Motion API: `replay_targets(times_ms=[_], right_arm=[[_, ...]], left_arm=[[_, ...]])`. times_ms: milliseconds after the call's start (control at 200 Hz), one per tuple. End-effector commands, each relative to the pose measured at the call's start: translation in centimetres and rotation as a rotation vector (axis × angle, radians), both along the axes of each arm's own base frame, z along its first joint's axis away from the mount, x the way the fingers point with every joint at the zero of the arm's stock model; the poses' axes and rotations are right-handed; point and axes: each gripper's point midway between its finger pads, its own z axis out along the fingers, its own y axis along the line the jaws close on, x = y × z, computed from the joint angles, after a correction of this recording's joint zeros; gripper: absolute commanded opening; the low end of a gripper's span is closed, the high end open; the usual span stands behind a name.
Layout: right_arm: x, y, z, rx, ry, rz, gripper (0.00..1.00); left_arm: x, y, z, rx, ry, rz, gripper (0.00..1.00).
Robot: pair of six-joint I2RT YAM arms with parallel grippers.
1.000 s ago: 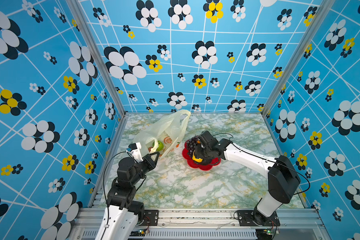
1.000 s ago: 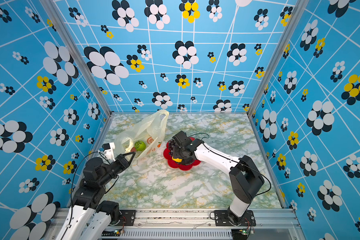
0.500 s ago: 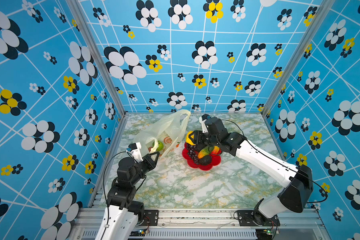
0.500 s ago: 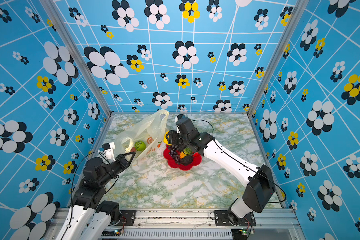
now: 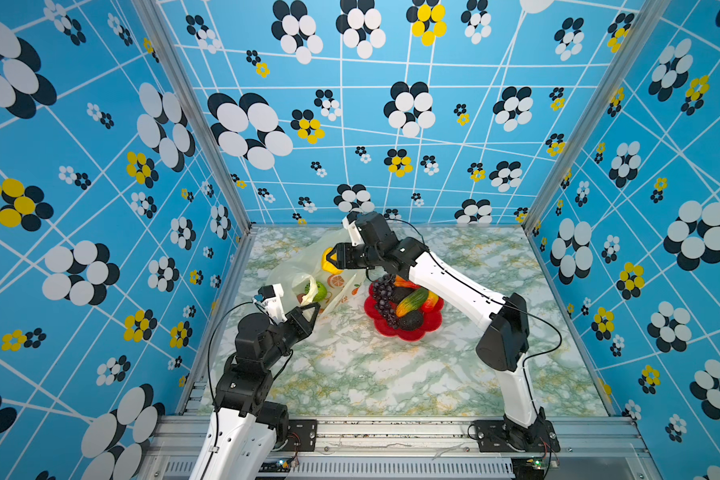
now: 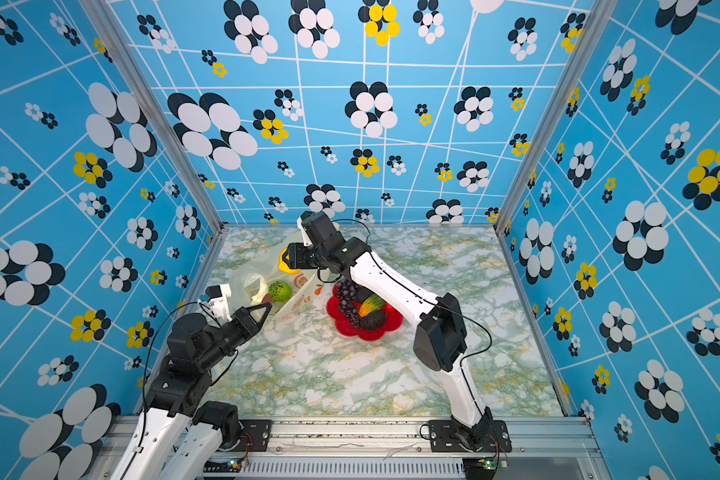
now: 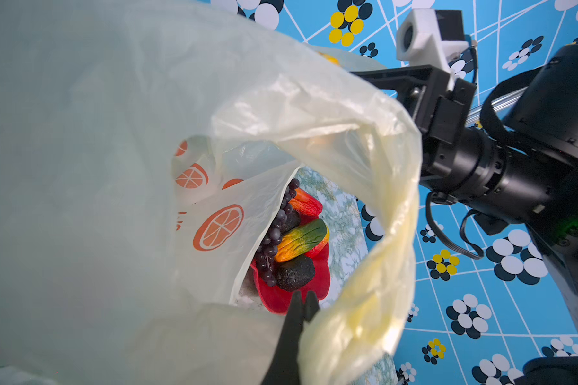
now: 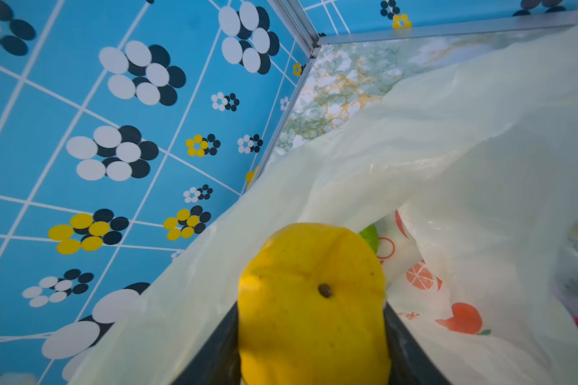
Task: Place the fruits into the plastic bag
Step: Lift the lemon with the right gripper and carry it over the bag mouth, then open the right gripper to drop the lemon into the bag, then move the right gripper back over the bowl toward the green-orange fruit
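Note:
The translucent pale-yellow plastic bag (image 5: 296, 272) (image 6: 254, 276) lies at the back left with its mouth held up. My left gripper (image 5: 314, 309) (image 7: 303, 300) is shut on its edge. A bumpy green ball (image 5: 319, 291) (image 6: 280, 290) sits inside it. My right gripper (image 5: 332, 257) (image 8: 312, 311) hovers at the bag's mouth, shut on the yellow pepper-like piece (image 5: 327, 259) (image 8: 314, 266). The other fruits lie on the red dish (image 5: 431, 328): a dark purple grape bunch (image 5: 382, 297), a long green and yellow-orange fruit, a dark avocado (image 5: 410, 321) and red-orange pieces (image 7: 306, 205).
The red flower-shaped dish (image 6: 391, 326) stands right of the bag, under the right forearm. Blue flowered walls close the marbled table (image 5: 391, 374) on three sides, and the bag lies close to the left wall. A metal rail runs along the front edge.
My right gripper has risen from the dish with the yellow pepper-like piece and carried it back and left to the bag's mouth. The left gripper has stayed still on the bag.

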Motion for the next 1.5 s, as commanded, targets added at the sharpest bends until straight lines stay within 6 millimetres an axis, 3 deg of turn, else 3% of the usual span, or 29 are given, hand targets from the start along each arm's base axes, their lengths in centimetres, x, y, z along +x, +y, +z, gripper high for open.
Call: replay_targets(times_ms=[0,205,375,495,700,715,780,975,1060,1220,1235,1385,1495], right_arm=[[-1.0,0.5,-1.8,-0.055,0.058,0.04,0.42],[-1.9,1.8,-3.4,-0.048,0.094,0.077,0.5],[-2.3,2.9,-3.3,-0.002,0.114,0.107,0.67],[-2.4,2.9,-2.4,0.011,0.095,0.115,0.81],[-2.9,2.0,-0.9,0.01,0.055,0.119,0.81],[-3.2,1.7,0.7,0.028,0.035,0.121,0.81],[-3.7,0.8,2.4,0.036,0.004,0.118,0.81],[-5.3,-4.2,6.0,-0.017,-0.122,0.064,0.81],[-6.0,-7.3,7.3,-0.042,-0.172,0.017,0.81],[-7.1,-13.7,8.0,-0.084,-0.226,-0.109,0.81],[-7.3,-14.4,7.0,-0.106,-0.214,-0.118,0.81],[-7.0,-21.3,3.9,-0.184,-0.146,-0.278,0.81],[-7.0,-24.1,1.4,-0.21,-0.073,-0.331,0.81]], left_arm=[[0.3,0.1,1.9,0.02,-0.061,-0.002,0.0],[0.7,0.0,2.3,0.024,-0.07,-0.004,0.0],[0.8,0.0,2.6,0.025,-0.074,-0.006,0.0],[0.7,0.1,2.4,0.031,-0.069,-0.002,0.0],[0.6,0.2,2.2,0.034,-0.063,0.0,0.0],[0.6,0.2,2.2,0.034,-0.061,0.0,0.0],[0.6,0.2,2.3,0.035,-0.061,0.0,0.0],[0.5,0.3,2.0,0.045,-0.056,0.003,0.0],[0.5,0.4,1.9,0.046,-0.058,0.012,0.0],[0.4,0.6,2.1,0.04,-0.073,0.026,0.0],[0.3,0.6,2.2,0.039,-0.072,0.025,0.0],[0.3,0.5,2.2,0.029,-0.067,0.021,0.0],[0.3,0.6,2.2,0.029,-0.068,0.023,0.0]])
